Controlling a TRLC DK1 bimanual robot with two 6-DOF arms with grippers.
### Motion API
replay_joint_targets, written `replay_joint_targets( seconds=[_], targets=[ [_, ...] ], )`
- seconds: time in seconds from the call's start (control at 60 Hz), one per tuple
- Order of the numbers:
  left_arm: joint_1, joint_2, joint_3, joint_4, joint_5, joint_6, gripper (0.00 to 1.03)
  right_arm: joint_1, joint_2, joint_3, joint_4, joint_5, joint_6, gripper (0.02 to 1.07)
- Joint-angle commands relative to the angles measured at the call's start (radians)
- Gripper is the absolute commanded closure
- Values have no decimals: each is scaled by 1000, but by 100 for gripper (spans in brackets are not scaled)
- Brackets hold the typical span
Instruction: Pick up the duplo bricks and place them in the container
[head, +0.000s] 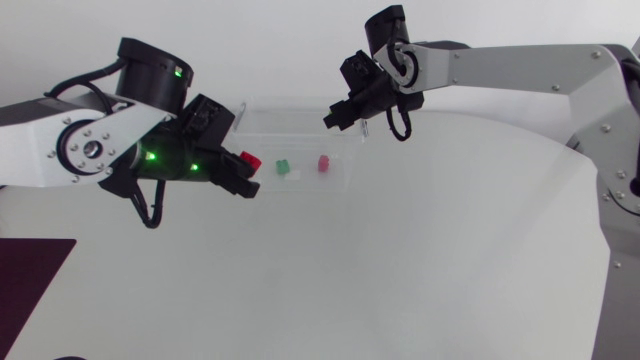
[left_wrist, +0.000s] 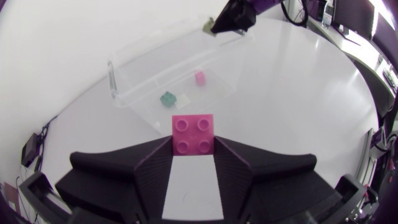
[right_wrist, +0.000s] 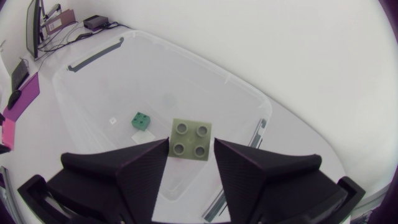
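2 bricks lie in the container (head: 300, 125), upper centre of the head view: green brick (head: 282, 166), small pink brick (head: 323, 162).

My left gripper (left_wrist: 193, 146) is clenched on a pink 4-stud brick (left_wrist: 193, 134) at the container's left end. My right gripper (right_wrist: 191, 152) grasps an olive brick (right_wrist: 191, 140) above its right end.

I judge 2 drops remain.

No legible print.

the surface (head: 400, 260) is plain white and matte, broad, with a rounded edge that curves away on the right side. light falls evenly over it, soft and pale, leaving only faint grey shadows. a flat dark maroon rectangle (head: 30, 280) lies at its left edge; i cannot tell whether it is a mat.
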Motion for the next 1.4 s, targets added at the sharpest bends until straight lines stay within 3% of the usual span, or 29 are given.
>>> replay_joint_targets(
  seconds=[0.0, 0.033, 0.283, 0.55, 0.8, 0.883, 1.05, 1.383],
  targets=[
    [15, -8, 51, 38, -7, 26, 72, -7, 24, 35, 8, 9, -6, 12],
    [17, 4, 65, 49, -7, 28, 72, -9, 14, 32, 8, 9, -6, 6],
    [63, 155, 168, 197, 19, 26, 70, 3, -115, -75, 27, 29, -26, 7],
    [103, 360, 289, 337, 52, 17, 69, 8, -325, -305, 83, 31, -33, 7],
    [132, 540, 436, 380, 53, -3, 67, 5, -533, -528, 119, 32, -45, 7],
    [139, 597, 487, 378, 53, -4, 59, 0, -592, -605, 136, 35, -51, 7],
    [144, 650, 522, 381, 47, -1, 3, -4, -700, -747, 186, 61, -62, 7],
    [166, 551, 381, 421, -42, 52, 6, -49, -937, -956, 243, 137, -98, 7]
  ],
)
